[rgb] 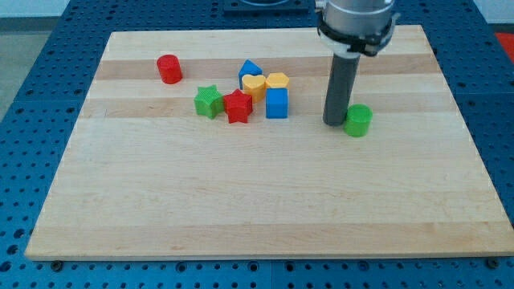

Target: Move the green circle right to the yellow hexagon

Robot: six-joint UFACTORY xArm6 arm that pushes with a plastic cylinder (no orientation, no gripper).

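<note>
The green circle [358,120] is a short green cylinder on the wooden board [241,201], right of the block cluster. My tip [333,122] stands just left of it, touching or nearly touching its left side. The yellow hexagon [278,81] sits in the cluster at the upper middle, well to the left of the green circle, above a blue cube [276,103].
A yellow heart-like block [254,84], a blue block [249,70], a red star [238,107] and a green star [208,101] make up the rest of the cluster. A red cylinder [169,69] stands alone at the upper left.
</note>
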